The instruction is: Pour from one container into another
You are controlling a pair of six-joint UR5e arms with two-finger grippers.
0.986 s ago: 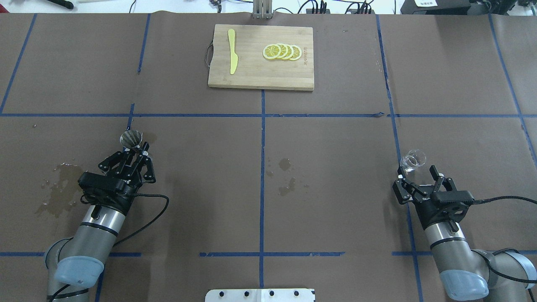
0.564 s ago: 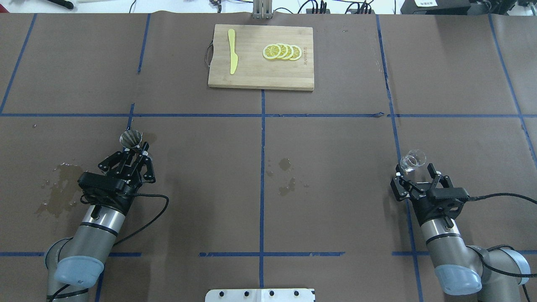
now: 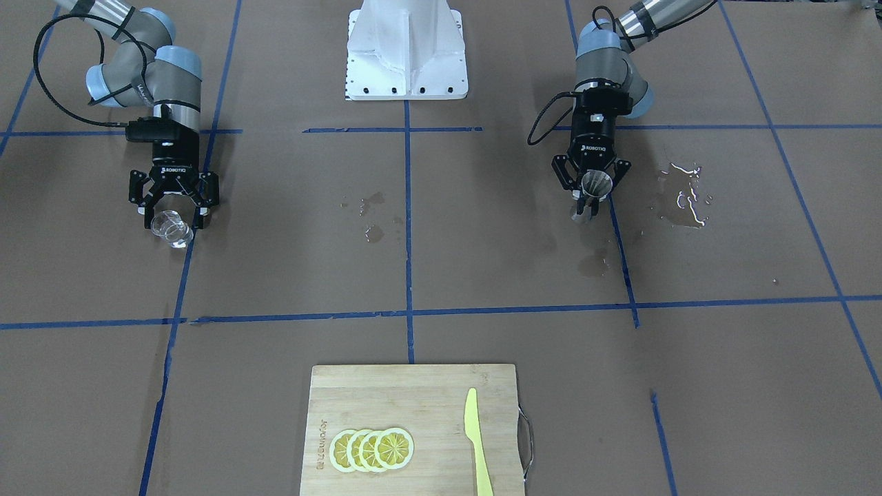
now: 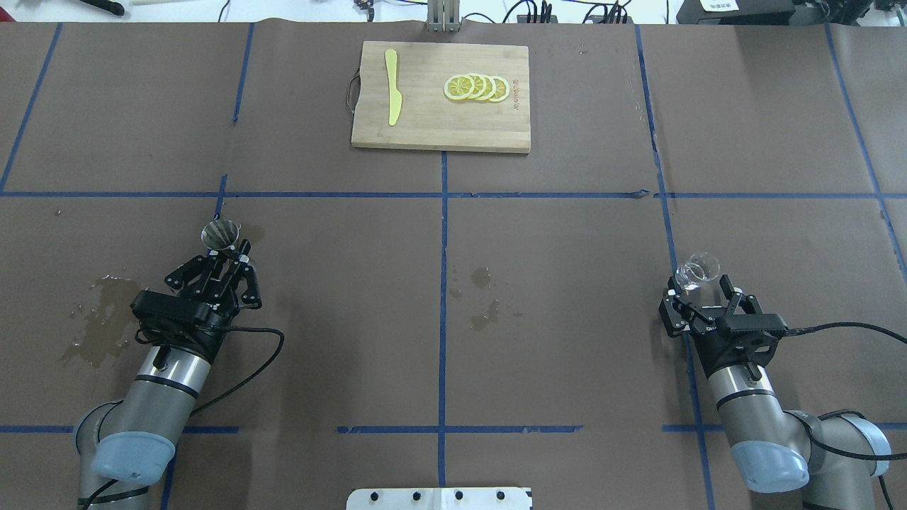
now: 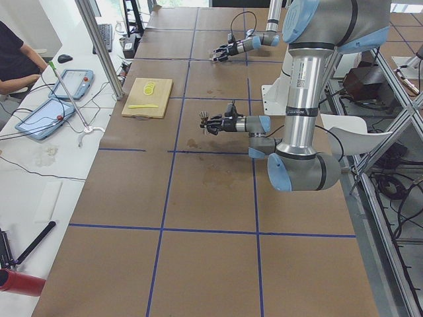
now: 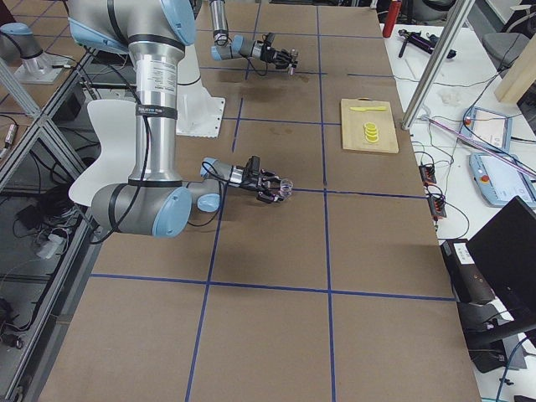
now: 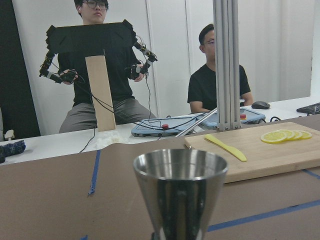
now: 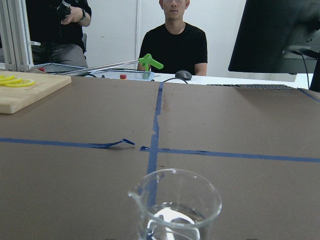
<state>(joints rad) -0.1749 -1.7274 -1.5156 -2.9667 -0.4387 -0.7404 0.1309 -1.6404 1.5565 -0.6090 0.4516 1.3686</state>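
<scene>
We see bright, even light from overhead on the brown table paper (image 4: 567, 283), casting only soft, short shadows. The puddle (image 3: 682, 200) throws white glare in the front-facing view. In the left wrist view, the steel jigger (image 7: 180, 195) shows only dull, blurred reflections.

- Left gripper (image 4: 230, 253): clamped on jigger (image 4: 221, 234), reaching level, left of cutting board (image 4: 425, 127).
- Right gripper (image 4: 698, 289): jaws spread, reaching level, right of cutting board.

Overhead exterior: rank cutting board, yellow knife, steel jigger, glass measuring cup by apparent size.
1. cutting board
2. yellow knife
3. steel jigger and glass measuring cup look about alike; not ranking them.
</scene>
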